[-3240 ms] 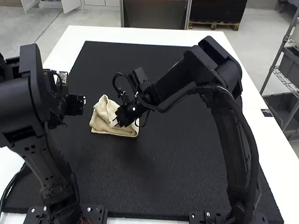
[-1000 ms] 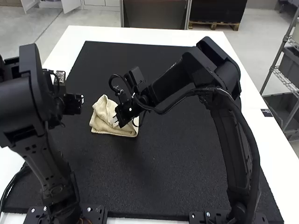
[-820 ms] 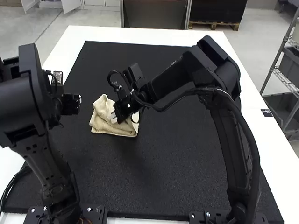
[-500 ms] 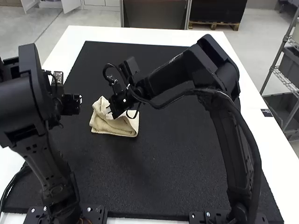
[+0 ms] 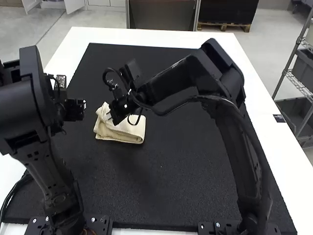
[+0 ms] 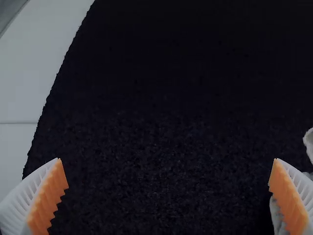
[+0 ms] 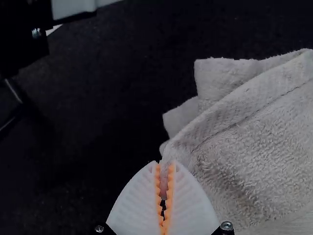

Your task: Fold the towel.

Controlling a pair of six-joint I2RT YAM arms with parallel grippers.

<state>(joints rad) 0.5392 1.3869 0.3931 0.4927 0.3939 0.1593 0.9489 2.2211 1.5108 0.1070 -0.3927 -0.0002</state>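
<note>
The cream towel (image 5: 128,131) lies on the black mat left of centre in the high view, folded in layers, its left end raised and rumpled. Over that left end is my right gripper (image 5: 108,116). In the right wrist view, my right gripper (image 7: 165,165) is shut on an edge of the towel (image 7: 254,147), with a bit of cloth pinched between the orange pads. My left gripper (image 5: 84,104) hangs to the left of the towel. Its fingers stand wide apart in the left wrist view, where the left gripper (image 6: 168,171) holds nothing and part of the towel (image 6: 309,144) shows beyond one finger.
The black mat (image 5: 161,191) covers most of the white table (image 5: 146,36). My right arm reaches across the mat's middle above its surface, while the left arm stands along the mat's left side.
My right gripper has moved leftward and slightly away over the towel, drawing its held edge along; the top layer on the right now looks smoother. The left gripper shifted slightly left earlier, then kept still.
</note>
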